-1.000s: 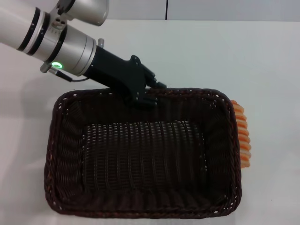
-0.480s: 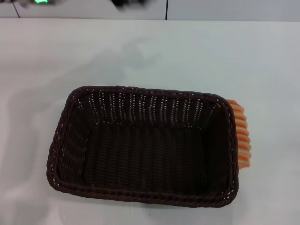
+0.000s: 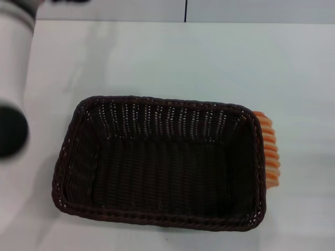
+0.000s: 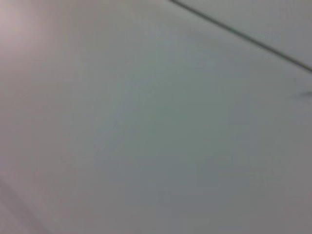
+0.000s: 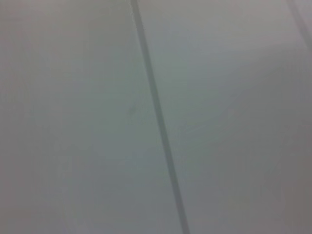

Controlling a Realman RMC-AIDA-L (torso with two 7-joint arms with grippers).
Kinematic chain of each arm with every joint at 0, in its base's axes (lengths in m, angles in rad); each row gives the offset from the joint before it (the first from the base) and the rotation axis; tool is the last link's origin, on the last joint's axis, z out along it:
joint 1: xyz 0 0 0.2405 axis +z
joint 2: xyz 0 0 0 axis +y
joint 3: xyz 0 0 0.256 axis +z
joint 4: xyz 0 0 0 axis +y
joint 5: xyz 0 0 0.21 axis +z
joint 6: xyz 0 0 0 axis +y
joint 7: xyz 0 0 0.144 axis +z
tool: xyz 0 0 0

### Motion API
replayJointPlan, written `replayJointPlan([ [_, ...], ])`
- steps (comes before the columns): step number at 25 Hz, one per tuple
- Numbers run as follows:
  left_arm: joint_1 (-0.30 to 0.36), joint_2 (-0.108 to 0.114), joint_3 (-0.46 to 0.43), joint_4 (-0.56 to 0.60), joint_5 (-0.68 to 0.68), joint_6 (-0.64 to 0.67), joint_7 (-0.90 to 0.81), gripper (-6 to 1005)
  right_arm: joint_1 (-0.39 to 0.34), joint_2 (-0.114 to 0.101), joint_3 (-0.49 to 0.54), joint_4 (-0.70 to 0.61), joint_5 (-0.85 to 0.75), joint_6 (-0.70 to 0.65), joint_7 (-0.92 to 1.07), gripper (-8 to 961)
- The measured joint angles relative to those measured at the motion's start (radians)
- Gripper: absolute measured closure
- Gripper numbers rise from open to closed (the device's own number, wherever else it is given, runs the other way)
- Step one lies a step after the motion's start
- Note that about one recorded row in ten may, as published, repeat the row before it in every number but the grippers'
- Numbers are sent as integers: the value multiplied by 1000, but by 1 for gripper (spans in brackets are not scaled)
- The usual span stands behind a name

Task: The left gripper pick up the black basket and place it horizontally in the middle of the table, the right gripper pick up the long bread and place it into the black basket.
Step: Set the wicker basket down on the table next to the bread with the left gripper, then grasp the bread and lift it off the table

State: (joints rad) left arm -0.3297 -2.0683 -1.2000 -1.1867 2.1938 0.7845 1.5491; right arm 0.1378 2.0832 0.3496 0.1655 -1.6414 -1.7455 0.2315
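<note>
The black basket [image 3: 162, 162] sits flat and empty on the white table [image 3: 209, 63], its long side running left to right. The long bread [image 3: 270, 149] lies on the table against the basket's right end, with only its orange and cream ridged edge showing past the rim. My left arm [image 3: 13, 83] shows as a blurred silver and black cylinder at the far left edge; its gripper is out of view. My right gripper is not in view. Both wrist views show only pale blurred surface with a dark line.
The table's back edge [image 3: 183, 21] runs along the top of the head view, with a dark vertical seam [image 3: 186, 9] behind it. Bare white table lies behind and to the right of the basket.
The left gripper let go of the basket's back rim and pulled away; the arm now shows at the far left edge. The basket settled flat and stays put. The bread has not moved.
</note>
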Motion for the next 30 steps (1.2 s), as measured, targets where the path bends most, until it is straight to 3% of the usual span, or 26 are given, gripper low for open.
replayJointPlan([
  [3,48,1,16,143,204,308,-389,323,8,0,-86,-4,0,0,0,153],
  [5,85,5,-5,190,265,406,-654,323,12,-1,-128,-5,0,1,-1,153],
  [7,106,9,-69,270,310,441,-950,323,20,0,-188,-4,-1,9,-1,153],
  [12,78,9,-240,536,402,441,-1360,324,46,1,-354,3,-2,49,-1,153],
  [15,55,9,-290,668,410,440,-1440,324,67,1,-415,6,-2,111,-1,154],
  [18,47,7,-307,728,411,440,-1452,323,95,1,-450,17,-3,180,-1,154],
  [30,43,5,-303,769,414,430,-1470,324,200,3,-514,59,-3,387,2,155],
])
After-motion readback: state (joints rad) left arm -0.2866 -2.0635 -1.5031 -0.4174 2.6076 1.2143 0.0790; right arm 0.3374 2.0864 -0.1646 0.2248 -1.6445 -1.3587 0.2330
